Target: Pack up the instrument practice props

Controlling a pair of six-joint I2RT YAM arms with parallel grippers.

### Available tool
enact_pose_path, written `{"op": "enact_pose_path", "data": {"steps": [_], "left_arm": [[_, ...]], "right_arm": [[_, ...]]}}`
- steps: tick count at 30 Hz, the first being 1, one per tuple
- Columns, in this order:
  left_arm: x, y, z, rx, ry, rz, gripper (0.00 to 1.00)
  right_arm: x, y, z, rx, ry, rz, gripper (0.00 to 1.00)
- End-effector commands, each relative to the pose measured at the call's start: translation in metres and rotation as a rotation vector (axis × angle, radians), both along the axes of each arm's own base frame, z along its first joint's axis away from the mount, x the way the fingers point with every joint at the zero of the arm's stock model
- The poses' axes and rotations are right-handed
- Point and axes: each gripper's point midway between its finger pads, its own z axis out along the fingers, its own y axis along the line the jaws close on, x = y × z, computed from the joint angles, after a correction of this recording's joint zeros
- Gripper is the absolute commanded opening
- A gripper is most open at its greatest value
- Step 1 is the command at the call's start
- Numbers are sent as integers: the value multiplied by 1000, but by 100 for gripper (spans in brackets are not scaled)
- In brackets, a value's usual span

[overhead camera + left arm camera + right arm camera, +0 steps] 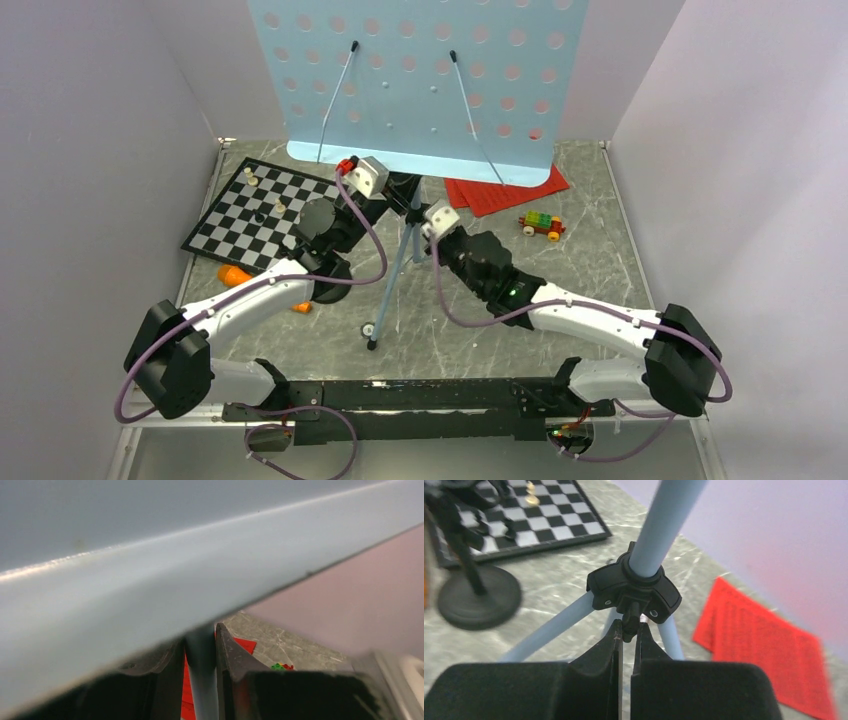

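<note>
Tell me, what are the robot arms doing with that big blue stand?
Both arms are handling the light-blue music stand. The left end effector is shut on its pole just under the desk, and the right end effector pinches the small knob at the black tripod hub. The red music sheets and orange microphone lie on the table.

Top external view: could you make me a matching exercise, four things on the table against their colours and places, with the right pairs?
Things:
1. chessboard
2. music sheets
3. brick toy car
4. microphone

Descriptions:
a. orange, near left, partly hidden
b. red, lying flat, far side
c. black and white, far left
d. multicoloured, on wheels, right of centre

Pairs: 1-c, 2-b, 3-d, 4-a
</note>
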Motion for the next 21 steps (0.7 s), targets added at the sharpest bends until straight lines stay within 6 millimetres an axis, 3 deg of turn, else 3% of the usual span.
{"op": "enact_pose_path", "data": {"steps": [1, 9, 11, 16, 18, 21], "left_arm": [[9, -12, -35, 114, 70, 1, 0], [16, -17, -45, 127, 104, 2, 0], [17, -18, -47, 125, 105, 2, 0], [17, -17, -51, 135, 107, 9, 0], [17, -16, -49, 136, 103, 16, 0], [19, -14, -47, 137, 98, 26, 0]], "right_arm": [[-4, -6, 34, -248, -343, -66, 0], [-28, 9, 33, -760, -792, -158, 0], [-37, 11, 39, -776, -882, -192, 0], [-37, 6, 44, -666, -771, -223, 2], [-35, 4, 52, -567, -657, -238, 35], [-39, 1, 66, -369, -464, -223, 67]]}}
